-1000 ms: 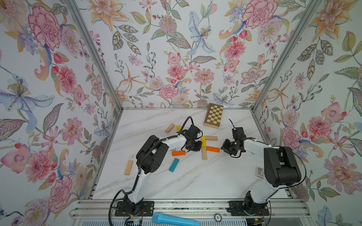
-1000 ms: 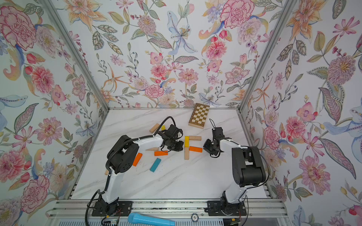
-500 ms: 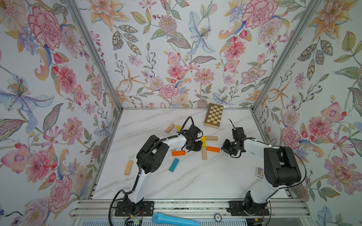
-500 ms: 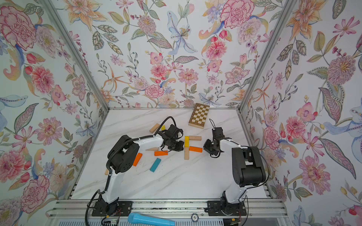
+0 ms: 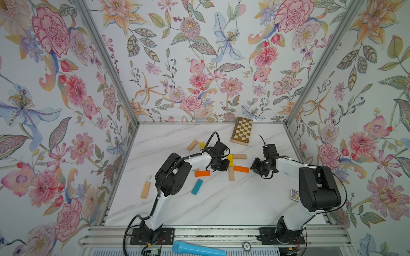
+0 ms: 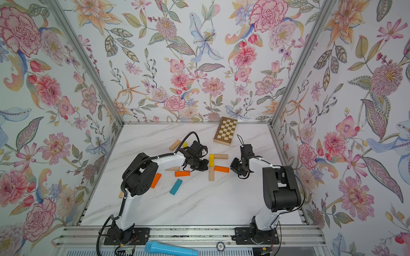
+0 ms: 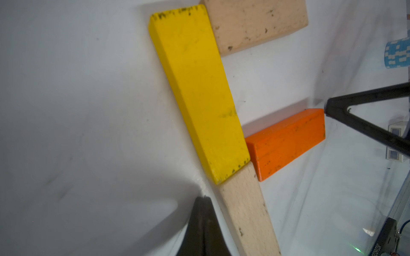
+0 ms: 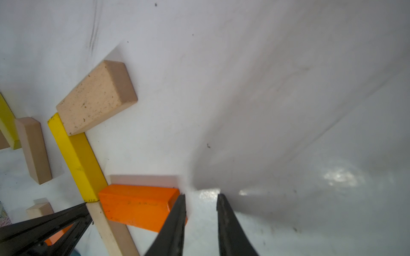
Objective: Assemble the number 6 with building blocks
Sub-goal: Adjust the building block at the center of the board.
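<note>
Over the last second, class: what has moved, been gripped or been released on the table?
Nothing visibly changed. The left tool stays shut beside the beige stem block; the right tool stays open at the end of the orange block, holding nothing.

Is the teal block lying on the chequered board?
No, the teal block lies on the marble table, well apart from the chequered board by the back wall.

Floral wallpaper walls (image 5: 199,55) w/ alu corner posts (image 5: 107,62), white marble tabletop (image 5: 221,204).
</note>
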You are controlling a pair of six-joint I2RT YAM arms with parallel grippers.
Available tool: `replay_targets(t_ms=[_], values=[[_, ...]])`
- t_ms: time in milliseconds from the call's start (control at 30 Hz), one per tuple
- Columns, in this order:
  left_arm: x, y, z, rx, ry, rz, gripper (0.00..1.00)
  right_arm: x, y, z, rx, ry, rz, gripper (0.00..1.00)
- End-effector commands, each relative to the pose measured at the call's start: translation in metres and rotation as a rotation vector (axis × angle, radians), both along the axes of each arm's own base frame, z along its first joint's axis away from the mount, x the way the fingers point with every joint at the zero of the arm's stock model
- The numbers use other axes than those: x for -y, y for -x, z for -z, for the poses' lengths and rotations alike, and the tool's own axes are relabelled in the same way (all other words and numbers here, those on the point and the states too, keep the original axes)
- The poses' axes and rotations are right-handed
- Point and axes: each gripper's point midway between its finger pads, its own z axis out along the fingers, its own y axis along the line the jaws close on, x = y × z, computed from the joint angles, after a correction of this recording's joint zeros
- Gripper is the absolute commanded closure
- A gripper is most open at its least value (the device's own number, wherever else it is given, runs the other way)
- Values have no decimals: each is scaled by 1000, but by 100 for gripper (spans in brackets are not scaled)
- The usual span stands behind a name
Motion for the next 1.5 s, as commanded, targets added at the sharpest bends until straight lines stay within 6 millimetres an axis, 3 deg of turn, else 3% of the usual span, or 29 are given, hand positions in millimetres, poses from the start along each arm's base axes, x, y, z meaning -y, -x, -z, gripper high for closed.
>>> replay_targets(t_ms=[0, 567, 1467], values=[[-11, 8, 23, -48, -90, -9, 100, 6, 24, 13, -84, 46, -12, 73], [-12, 14, 27, -56, -109, 0, 100, 8, 31, 10, -119, 173, -89, 74], [-11, 16, 29, -63, -115, 12, 100, -8, 9, 17, -129, 232, -217, 73]])
